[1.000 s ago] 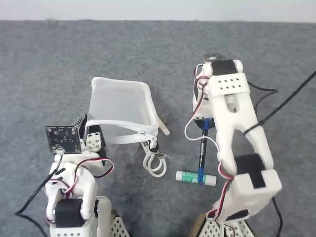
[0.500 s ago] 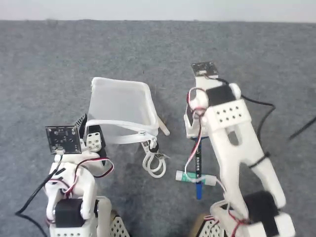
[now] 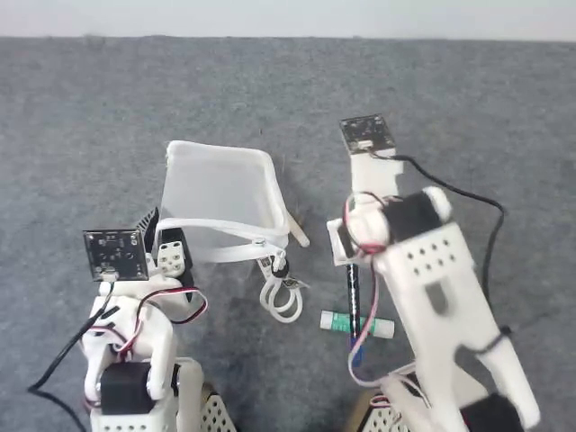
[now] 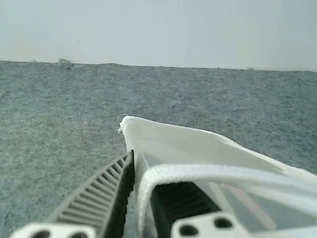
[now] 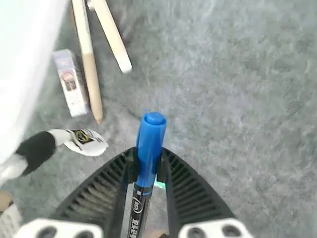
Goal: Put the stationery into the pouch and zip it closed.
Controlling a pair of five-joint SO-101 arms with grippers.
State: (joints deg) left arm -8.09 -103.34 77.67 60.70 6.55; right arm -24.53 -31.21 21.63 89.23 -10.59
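A white translucent pouch (image 3: 219,200) stands open at centre left, its zipper pull and rings (image 3: 283,298) trailing on the mat. My left gripper (image 3: 171,247) is shut on the pouch's near rim (image 4: 198,172), one finger (image 4: 101,196) outside and one inside. My right gripper (image 3: 354,270) is shut on a black pen with a blue cap (image 5: 149,136), held above a glue stick (image 3: 338,321) with a green label. In the right wrist view a wooden pencil (image 5: 88,69), a pale stick (image 5: 112,34) and a small eraser (image 5: 70,82) lie beside the pouch (image 5: 25,59).
Grey mat (image 3: 108,108) covers the table, with open room at the back and far left. A pale stick (image 3: 298,230) pokes out by the pouch's right corner. The right arm's cable (image 3: 477,207) loops over the mat.
The right arm has drawn back toward its base and to the left, wrist rising, carrying the pen along over the glue stick. The left arm and pouch have stayed put.
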